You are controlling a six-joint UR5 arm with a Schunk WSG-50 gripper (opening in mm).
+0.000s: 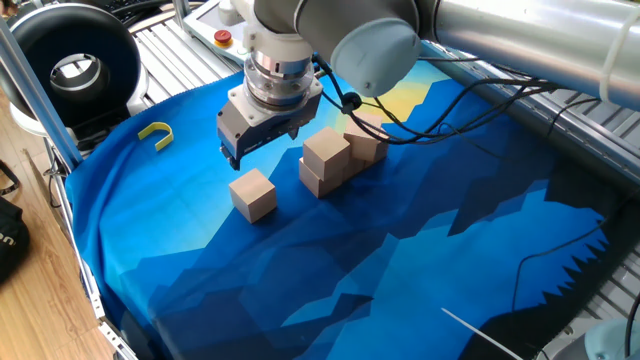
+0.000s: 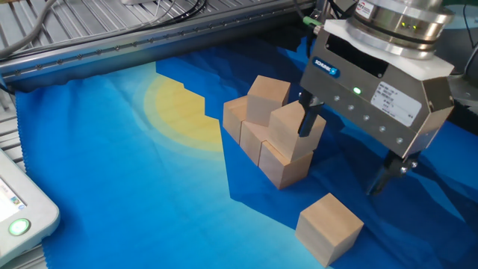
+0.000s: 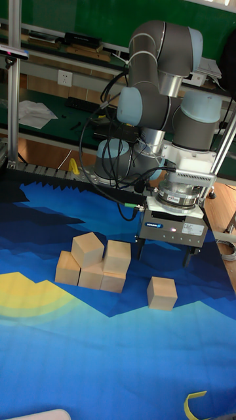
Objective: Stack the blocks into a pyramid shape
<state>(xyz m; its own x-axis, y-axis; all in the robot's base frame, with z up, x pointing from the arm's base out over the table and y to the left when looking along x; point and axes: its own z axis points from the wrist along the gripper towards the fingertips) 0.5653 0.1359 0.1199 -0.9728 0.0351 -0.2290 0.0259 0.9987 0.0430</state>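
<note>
The claw [image 2: 347,153] hovers, fingers apart and empty; the lone block [image 2: 328,227] lies just below it.

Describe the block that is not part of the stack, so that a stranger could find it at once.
Start from the blue cloth and find the cluster of stacked wooden blocks near its yellow sun patch. The lone block lies flat on the cloth beside that cluster, under the open gripper. It alone touches no other block.
</note>
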